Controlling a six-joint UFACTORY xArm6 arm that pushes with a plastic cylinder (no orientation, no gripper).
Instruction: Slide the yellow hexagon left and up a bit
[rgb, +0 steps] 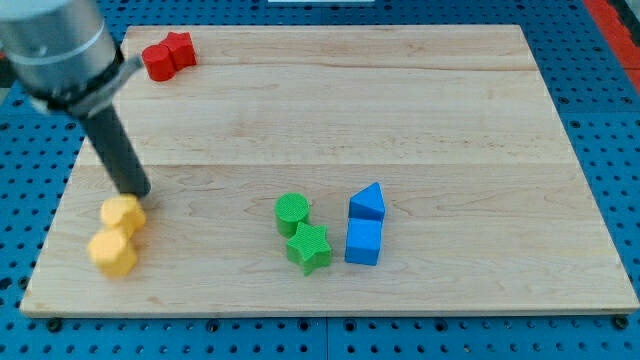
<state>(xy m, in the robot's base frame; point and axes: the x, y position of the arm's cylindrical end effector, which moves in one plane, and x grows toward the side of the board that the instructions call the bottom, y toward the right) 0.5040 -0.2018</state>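
Yellow hexagon (113, 252) sits at the lower left of the board (400, 120), touching a second yellow block (123, 214) just above it. My tip (141, 193), a bare rod gripping nothing, rests above and right of both, just beside the upper block. By my judgement that is the wrong side for a push left and up: it needs to come round to the hexagon's lower right.

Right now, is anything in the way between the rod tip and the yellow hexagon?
The upper yellow block. My tip sits at the upper edge of the upper yellow block; a second yellow block touches it below. The lower one is the hexagon.
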